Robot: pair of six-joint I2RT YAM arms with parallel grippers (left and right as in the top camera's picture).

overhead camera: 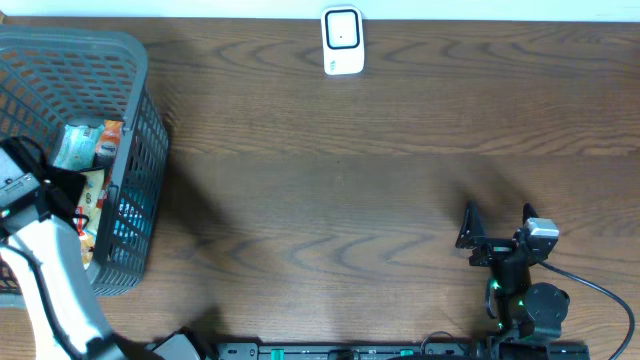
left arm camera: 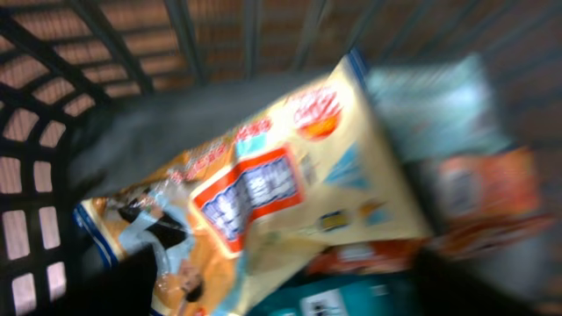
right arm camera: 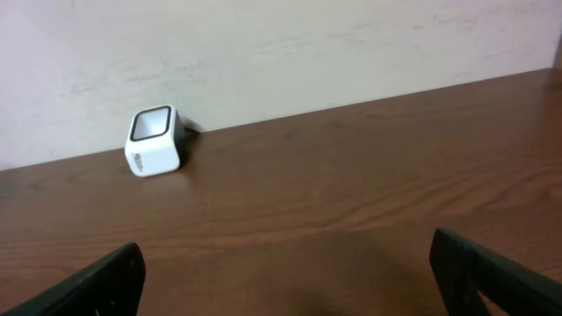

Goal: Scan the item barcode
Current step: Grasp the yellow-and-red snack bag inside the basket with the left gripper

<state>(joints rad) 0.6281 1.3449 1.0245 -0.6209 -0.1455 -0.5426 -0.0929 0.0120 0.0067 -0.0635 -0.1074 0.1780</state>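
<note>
Inside the grey basket (overhead camera: 135, 75) at the left lie several snack packets. A cream packet with a red and blue label (left arm camera: 263, 189) fills the blurred left wrist view, tilted over an orange packet (left arm camera: 492, 189) and a teal one (left arm camera: 351, 298). My left gripper (overhead camera: 60, 195) reaches down into the basket; its dark fingers stand far apart at the lower corners of its view, open above the cream packet (overhead camera: 93, 198). The white barcode scanner (overhead camera: 342, 41) stands at the table's far edge, also visible from the right wrist (right arm camera: 155, 141). My right gripper (overhead camera: 497, 224) rests open and empty near the front right.
The basket's slatted walls (left arm camera: 132, 61) close in around the left gripper. A pale wall (right arm camera: 281, 44) rises behind the scanner. A black cable (overhead camera: 600, 290) trails from the right arm's wrist.
</note>
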